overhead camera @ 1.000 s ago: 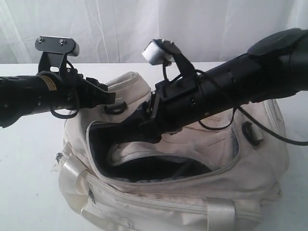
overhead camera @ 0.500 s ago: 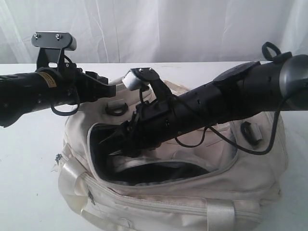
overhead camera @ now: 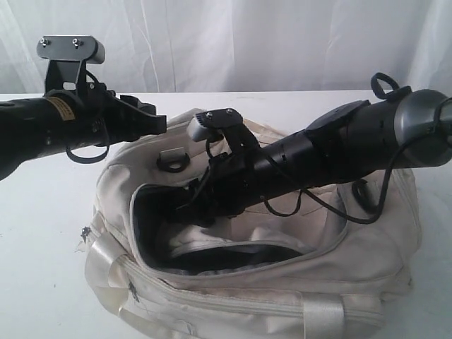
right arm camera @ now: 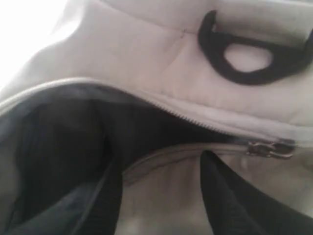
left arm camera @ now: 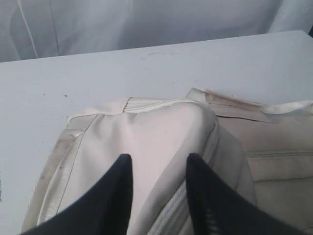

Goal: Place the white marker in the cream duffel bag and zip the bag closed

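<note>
1. The table (overhead camera: 42, 247) is white. It fills most of the outside view.
2. The bag (overhead camera: 367, 254) sits on the table, near the front and in the middle. Its top zip is open, so the mouth gapes wide. You can see the dark lining (right arm camera: 63, 147) inside.
3. Your right arm (overhead camera: 332, 152) comes in from the right. It slants down across the top of the bag to the open mouth.
4. Your left arm (overhead camera: 35, 131) comes in level from the left. It ends over the far left end of the bag.
5. Your right gripper (right arm camera: 161, 161) is at the mouth of the bag, by the edge of the lining. Its fingers (right arm camera: 230, 205) stand well apart. Only the bag's cloth shows in the gap, and they hold nothing.
6. Your left gripper (left arm camera: 159, 156) hangs just above the bag's rounded end. Its fingers (left arm camera: 117, 196) are apart too, with nothing pinched between them.
7. A black ring (right arm camera: 244, 56) lies on the cream cloth just past the mouth.
8. The small grey zip pull (right arm camera: 271, 148) sits on the zip line, near one of the right fingers.
9. You cannot tell where the marker is, because no view shows it.
</note>
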Motion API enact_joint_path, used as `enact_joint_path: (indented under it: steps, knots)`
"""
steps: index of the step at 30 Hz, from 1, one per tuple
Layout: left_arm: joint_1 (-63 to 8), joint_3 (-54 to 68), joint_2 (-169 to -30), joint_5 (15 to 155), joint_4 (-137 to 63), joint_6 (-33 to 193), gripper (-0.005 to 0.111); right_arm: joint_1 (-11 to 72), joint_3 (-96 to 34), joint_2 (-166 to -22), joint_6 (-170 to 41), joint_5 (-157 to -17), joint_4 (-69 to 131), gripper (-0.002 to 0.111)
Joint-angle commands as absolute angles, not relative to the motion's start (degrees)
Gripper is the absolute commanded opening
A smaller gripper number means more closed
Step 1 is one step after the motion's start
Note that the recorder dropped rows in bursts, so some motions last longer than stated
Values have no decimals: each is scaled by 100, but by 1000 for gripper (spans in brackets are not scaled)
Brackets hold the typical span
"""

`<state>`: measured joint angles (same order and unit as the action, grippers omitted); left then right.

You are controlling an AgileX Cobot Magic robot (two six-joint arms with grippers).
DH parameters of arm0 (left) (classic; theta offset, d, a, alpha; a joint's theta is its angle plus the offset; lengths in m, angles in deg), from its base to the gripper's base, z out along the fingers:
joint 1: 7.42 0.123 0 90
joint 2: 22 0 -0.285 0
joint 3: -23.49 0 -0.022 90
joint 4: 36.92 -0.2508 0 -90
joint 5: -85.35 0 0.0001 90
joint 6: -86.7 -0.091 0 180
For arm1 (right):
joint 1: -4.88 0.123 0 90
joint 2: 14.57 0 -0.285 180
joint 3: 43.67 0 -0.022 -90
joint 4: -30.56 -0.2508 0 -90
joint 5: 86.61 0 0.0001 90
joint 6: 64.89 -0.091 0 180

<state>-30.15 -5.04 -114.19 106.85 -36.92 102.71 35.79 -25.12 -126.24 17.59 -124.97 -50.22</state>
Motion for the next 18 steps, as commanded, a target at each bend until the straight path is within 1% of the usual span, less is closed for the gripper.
enact_joint_path:
  steps: [1,5,10,18]
  knots:
    - [-2989,-499,-11324,10632,-3727,10298,41,3581,-2524,-12757,1736,-12446,-5242,47]
    - [-2989,-499,-11254,10390,-3840,10298,41,3581,-2524,-12780,1736,-12185,-5198,47]
    - [-2989,-499,-10958,9698,-4594,10298,41,3569,-2524,-12641,1653,-11970,-5005,47]
    - [-2989,-499,-10418,8921,-4987,10298,41,3569,-2524,-12252,522,-11753,-3351,47]
